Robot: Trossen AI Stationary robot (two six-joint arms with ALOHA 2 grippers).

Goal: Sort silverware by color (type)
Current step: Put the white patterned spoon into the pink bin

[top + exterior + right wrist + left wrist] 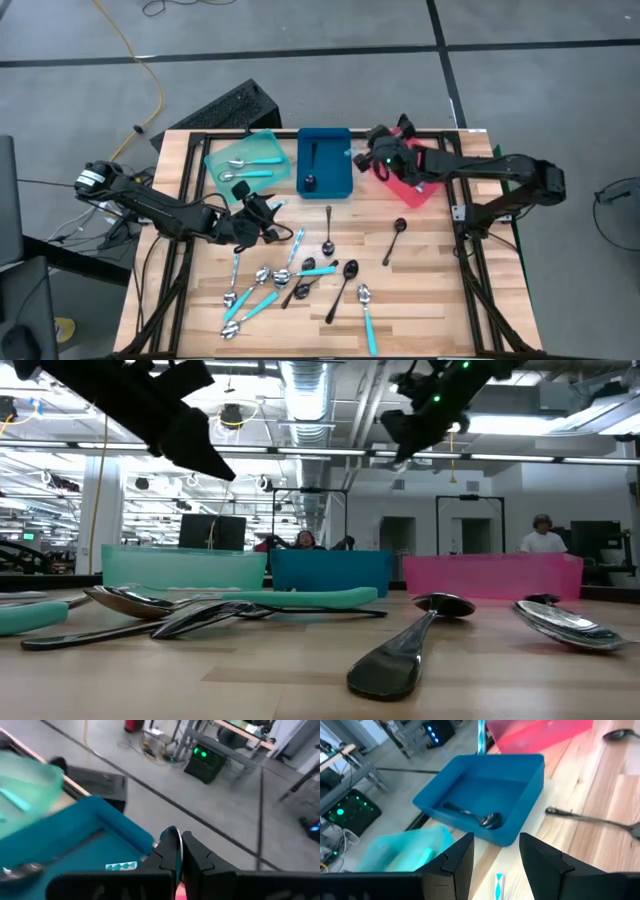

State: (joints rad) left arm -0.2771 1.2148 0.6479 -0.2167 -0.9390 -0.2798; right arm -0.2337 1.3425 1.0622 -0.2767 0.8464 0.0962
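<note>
Right gripper (pixel 372 158) clenched on silver spoon (pixel 173 845) beside red tray (pixel 420 185); next: drop inside. Left gripper (pixel 268 212) released, behind spoon pile (pixel 290 280).

A robotics lab in an open industrial hall: beyond the wooden table (pixel 420 290) run exposed ceiling ducts (pixel 310 390) and strip lights, people sit at monitors (pixel 212 532) behind it, and cables (pixel 135 60) cross the grey floor beside it.
</note>
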